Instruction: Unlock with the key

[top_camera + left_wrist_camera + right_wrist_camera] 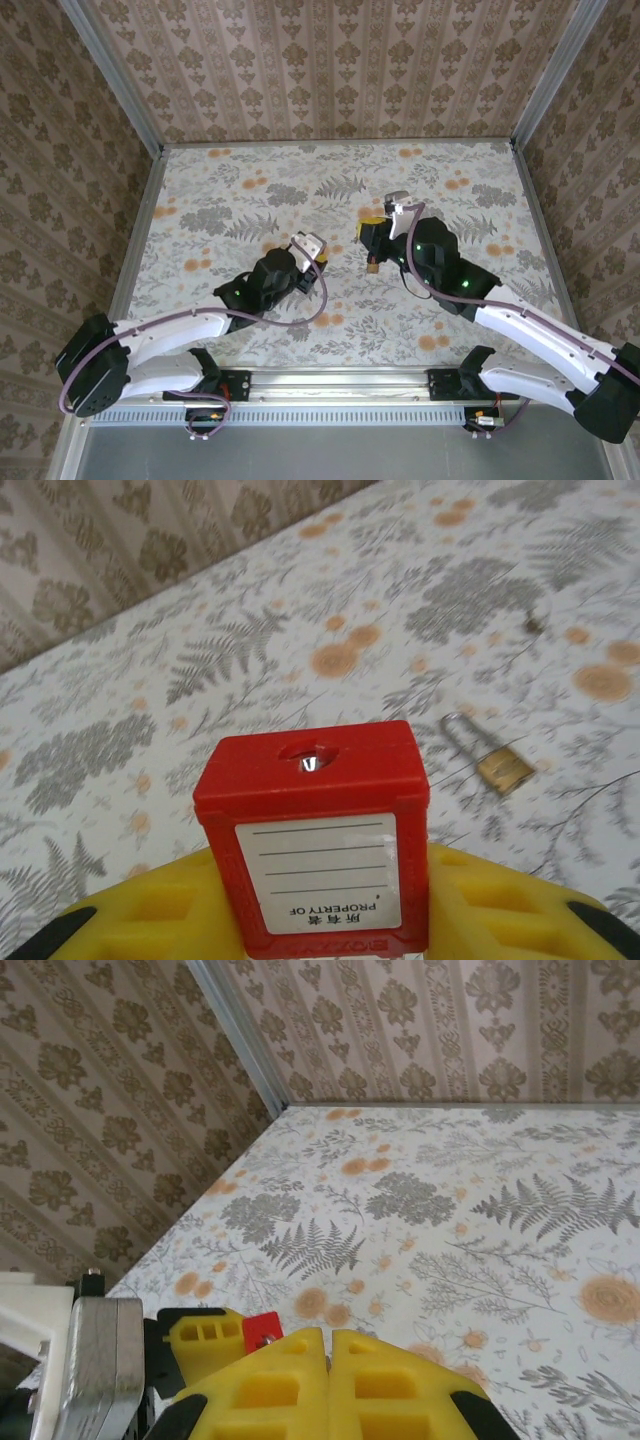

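1. The red padlock sits low and central in the left wrist view. Its squarish red plastic body stands upright between two yellow fingers [140, 915], and the frame bottom cuts off its lower edge.
2. The keyhole shows as a small silvery glint inside a round recess on the body's far face. The near face carries a white label with ruled lines and upside-down print reading "PROPERTY OF".
3. The left tool [315, 920] is clamped on the red padlock, with one moulded yellow pad against each side of the body. Black patches on the pads run out of the lower corners.
4. In the right wrist view a small corner of the red padlock [262, 1330] shows at lower left, beside one yellow finger of the left tool. The right tool [328, 1340] hides the rest.
5. The right tool's two ribbed yellow fingers stand together with only a thin seam between them. Whether anything thin is pinched there cannot be told.
6. A white and grey metal housing [60, 1360] in that view's lower left corner is cut off by the frame.
7. A small padlock [503, 768], with a brass body and a silvery wire shackle, lies flat on the tabletop [250, 650], right of the red padlock and apart from it. In the top view it is a tiny blur [372, 266] just below the right tool.
8. A dark speck [535, 625] at the upper right of the left wrist view is too small to identify.
9. The tabletop is matte, printed with grey ferns and orange blossoms.
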